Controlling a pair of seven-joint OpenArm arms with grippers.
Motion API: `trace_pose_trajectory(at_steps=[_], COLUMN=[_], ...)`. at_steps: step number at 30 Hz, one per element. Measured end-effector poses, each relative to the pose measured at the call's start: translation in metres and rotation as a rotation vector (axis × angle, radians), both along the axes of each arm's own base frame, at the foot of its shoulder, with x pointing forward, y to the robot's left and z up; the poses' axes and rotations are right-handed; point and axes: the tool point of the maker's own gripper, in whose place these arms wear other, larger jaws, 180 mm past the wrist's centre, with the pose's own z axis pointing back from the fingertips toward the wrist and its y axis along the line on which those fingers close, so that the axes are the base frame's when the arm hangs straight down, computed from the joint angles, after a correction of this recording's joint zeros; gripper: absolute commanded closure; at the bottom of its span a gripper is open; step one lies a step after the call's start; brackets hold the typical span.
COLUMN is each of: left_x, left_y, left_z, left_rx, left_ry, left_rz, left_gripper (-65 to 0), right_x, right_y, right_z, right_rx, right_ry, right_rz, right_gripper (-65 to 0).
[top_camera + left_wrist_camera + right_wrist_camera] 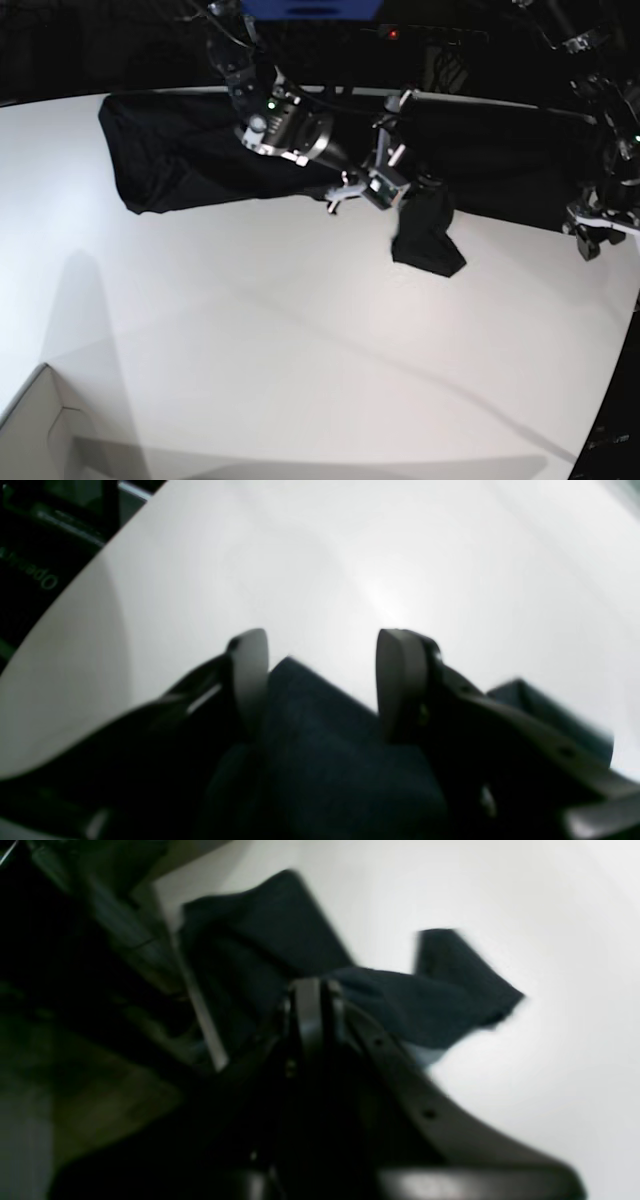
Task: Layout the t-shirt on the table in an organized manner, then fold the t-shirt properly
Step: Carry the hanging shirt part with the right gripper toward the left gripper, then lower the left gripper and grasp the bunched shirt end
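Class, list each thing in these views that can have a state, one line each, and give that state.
t-shirt: laid out in a long strip along the far edge of the table, one part lifted.
right gripper: shut on the t-shirt.
left gripper: open over the t-shirt, gripping nothing.

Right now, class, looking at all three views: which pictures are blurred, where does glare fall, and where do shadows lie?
Left wrist view: soft focus, a glare patch on the table beyond the left end effector. Right wrist view: most blurred, the t-shirt smeared at its edges, the left side dark. Base view: sharpest, long grey shadows across the white tabletop, black background, edges bowed by the lens.
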Motion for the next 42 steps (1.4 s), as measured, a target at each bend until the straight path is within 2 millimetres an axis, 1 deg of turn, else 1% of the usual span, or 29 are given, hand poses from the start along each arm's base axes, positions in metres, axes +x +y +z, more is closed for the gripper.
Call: trace_pose_trajectory(at_steps=[2, 5, 9, 10, 11, 13, 16, 18, 20, 22, 24, 27, 29, 31, 35, 37, 39, 42], left_x=[0.000, -0.002, 0.007, 0.009, 0.009, 0.011, 0.018, 0.023, 0.031, 0.036, 0.038, 0.035, 0.035, 0.031, 0.023, 0.030, 0.041, 0.050], left_y=[0.000, -0.001, -0.025, -0.031, -0.035, -0.043, -0.061, -0.074, -0.092, -0.113, -0.139, -0.166, -0.173, -0.178, -0.179, -0.181, -0.181, -0.184], left_z=[0.001, -0.003, -0.009, -0.011, -0.013, -0.015, -0.009, -0.001, 0.008, 0.010, 0.006, -0.007, -0.015, -0.033, -0.068, -0.072, -0.069, -0.074], left_rx=[-0.001, -0.003, -0.008, -0.013, -0.016, -0.017, -0.007, 0.001, 0.015, 0.013, -0.030, -0.115, -0.154, -0.188, -0.233, -0.248, -0.256, -0.277], left_ry=[-0.006, 0.008, 0.023, 0.028, 0.031, 0.037, 0.025, 0.003, -0.017, -0.025, -0.035, -0.028, -0.026, 0.016, 0.106, 0.112, 0.095, 0.102], left_rz=[0.000, -0.002, -0.073, -0.088, -0.099, -0.120, -0.174, -0.212, -0.261, -0.317, -0.351, -0.357, -0.340, -0.330, -0.310, -0.309, -0.306, -0.306], left_gripper=[-33.7, -33.7, -33.7, -33.7, -33.7, -33.8, -33.8, -33.8, -33.8, -33.8, -33.8, -33.8, -33.8, -33.8, -33.8, -33.8, -33.8, -33.8], right_x=[-0.012, -0.022, -0.037, -0.040, -0.043, -0.051, -0.065, -0.069, -0.061, -0.045, -0.029, -0.017, -0.012, -0.009, -0.018, -0.023, -0.025, -0.031], right_y=[0.007, 0.013, 0.021, 0.022, 0.022, 0.023, 0.023, 0.020, 0.010, -0.007, -0.029, -0.050, -0.064, -0.077, -0.076, -0.079, -0.083, -0.082], right_z=[-0.002, -0.005, -0.025, -0.029, -0.032, -0.035, -0.041, -0.044, -0.048, -0.047, -0.038, -0.027, -0.027, -0.028, -0.031, -0.035, -0.039, -0.040], right_rx=[0.001, 0.007, -0.015, -0.025, -0.031, -0.046, -0.071, -0.081, -0.091, -0.102, -0.103, -0.099, -0.113, -0.130, -0.131, -0.148, -0.154, -0.152], right_ry=[0.013, 0.028, 0.090, 0.098, 0.100, 0.096, 0.094, 0.099, 0.102, 0.090, 0.059, 0.029, 0.025, 0.021, 0.040, 0.044, 0.056, 0.067], right_rz=[0.032, 0.051, 0.089, 0.100, 0.109, 0.142, 0.191, 0.201, 0.171, 0.109, 0.033, -0.041, -0.078, -0.106, -0.101, -0.089, -0.097, -0.095], right_gripper=[0.0, 0.0, 0.0, -1.6, -4.9, -13.8, -27.3, -33.7, -37.0, -37.1, -37.1, -37.1, -37.1, -37.1, -37.1, -37.0, -37.0, -37.0])
